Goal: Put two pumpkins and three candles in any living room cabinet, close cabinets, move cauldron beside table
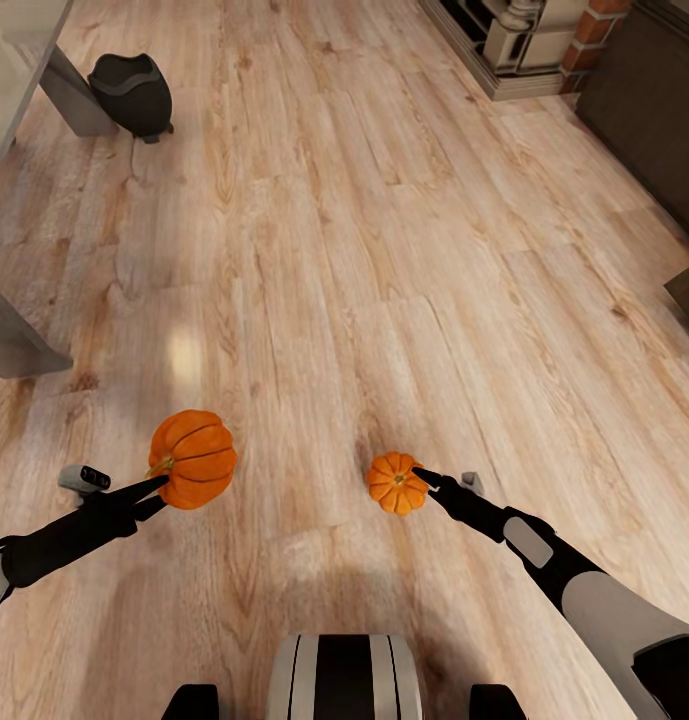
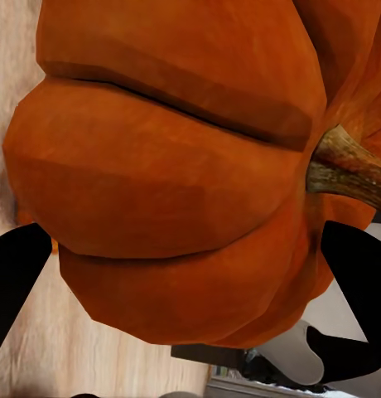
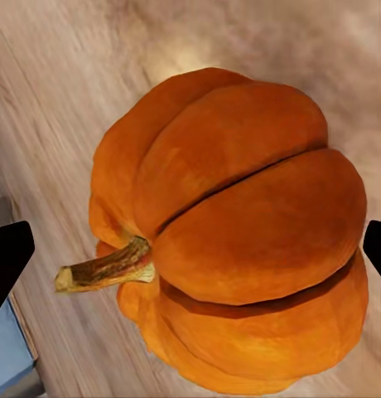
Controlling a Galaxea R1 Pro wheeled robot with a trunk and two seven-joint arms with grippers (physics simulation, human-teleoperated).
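Status: both pumpkins are in my grippers, neither stowed yet. No candles in sight from here, so I count all three as outstanding, along with closing the cabinets.

Far left, the cauldron (image 1: 132,93) sits on the wood floor (image 1: 384,250) just beside a slanted grey leg of the table (image 1: 14,70). It may already satisfy the "next to a table" condition, though only a corner of the table shows, so I will check later.

Left gripper (image 1: 159,487): clamped on the larger-looking pumpkin (image 1: 193,459), held off the floor with its stem turned toward my fingers. In the left wrist view that pumpkin (image 2: 174,166) sits between my two dark fingertips (image 2: 16,274), pressed close on both sides.

Right gripper (image 1: 429,478): closed on the second pumpkin (image 1: 396,483), fingertip at its side. In the right wrist view the pumpkin (image 3: 232,232) lies squarely between the fingers (image 3: 8,257), stem pointing sideways; actual pad contact is cropped at the frame edges, so I judge the hold from the head view.

Far right, a dark brown unit (image 1: 649,110) stands by the wall, probably the cabinet. My judgement: carry both there next.
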